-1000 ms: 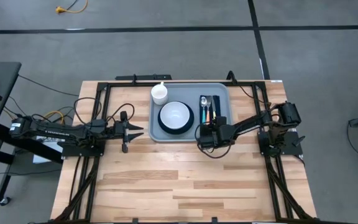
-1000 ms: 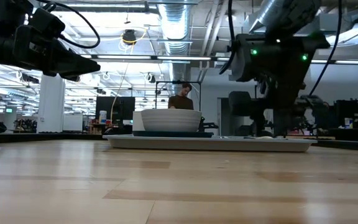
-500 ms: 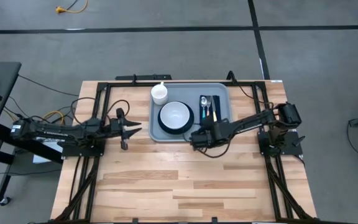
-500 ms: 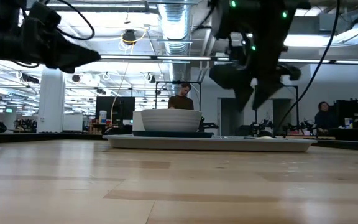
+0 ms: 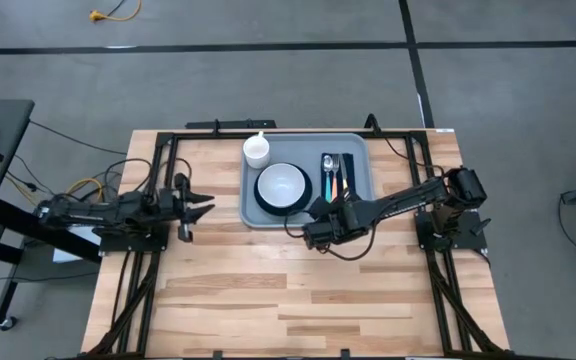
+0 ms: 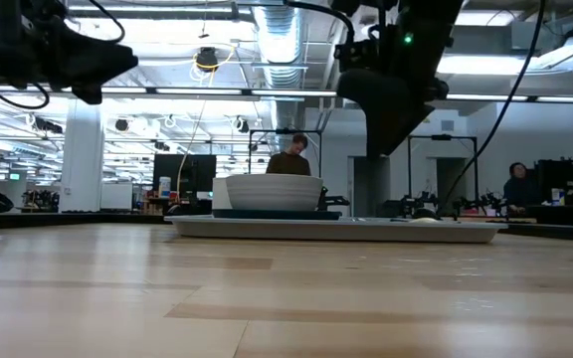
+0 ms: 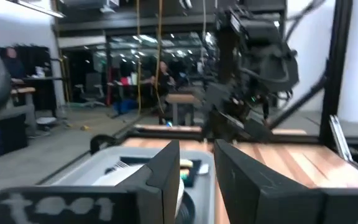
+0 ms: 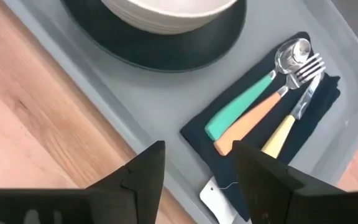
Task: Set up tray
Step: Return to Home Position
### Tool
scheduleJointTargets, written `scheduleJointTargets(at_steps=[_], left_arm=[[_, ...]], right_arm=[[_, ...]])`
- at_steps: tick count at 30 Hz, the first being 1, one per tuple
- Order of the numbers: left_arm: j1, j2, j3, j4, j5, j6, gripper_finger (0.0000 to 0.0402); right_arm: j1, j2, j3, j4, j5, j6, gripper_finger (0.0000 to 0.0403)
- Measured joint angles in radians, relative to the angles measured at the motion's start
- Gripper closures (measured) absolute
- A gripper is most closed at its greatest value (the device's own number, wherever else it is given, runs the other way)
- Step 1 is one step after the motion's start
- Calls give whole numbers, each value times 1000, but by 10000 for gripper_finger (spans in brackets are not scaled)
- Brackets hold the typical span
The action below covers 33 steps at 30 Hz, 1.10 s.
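On the bench [image 5: 268,290], the tray [image 5: 303,145] lay at the far middle, its long axis running left to right. It carried the plate [image 5: 268,206] with the bowl [image 5: 284,184], a cup [image 5: 257,150] at its far left corner, and the napkin [image 5: 349,170] on its right under spoon [image 8: 238,109], fork [image 8: 253,121] and knife [image 8: 278,140]. My right gripper [image 8: 197,152] hung over the tray's near edge, fingers spread and empty, so it was the nearer one. The left gripper [image 5: 206,205], parted and empty, hovered left of the tray.
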Motion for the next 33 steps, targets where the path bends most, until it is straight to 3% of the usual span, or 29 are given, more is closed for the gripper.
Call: scheduleJointTargets(at_steps=[10, 17, 24, 28, 33], left_arm=[[-25, -30, 21, -93, -25, -25, 312], [-26, -29, 21, -106, -26, -54, 312], [-26, -29, 21, -159, -23, -119, 312], [-26, -25, 21, -211, -17, -131, 312], [-26, -14, 21, -213, -14, -146, 312]], right_arm=[[11, 0, 1, 61, -86, -156, 218], [11, 0, 1, 125, -103, -147, 223], [16, 0, 1, 216, -209, -152, 219], [-19, -46, 1, 326, -320, -197, 218], [-36, -186, -4, 399, -335, -309, 222]])
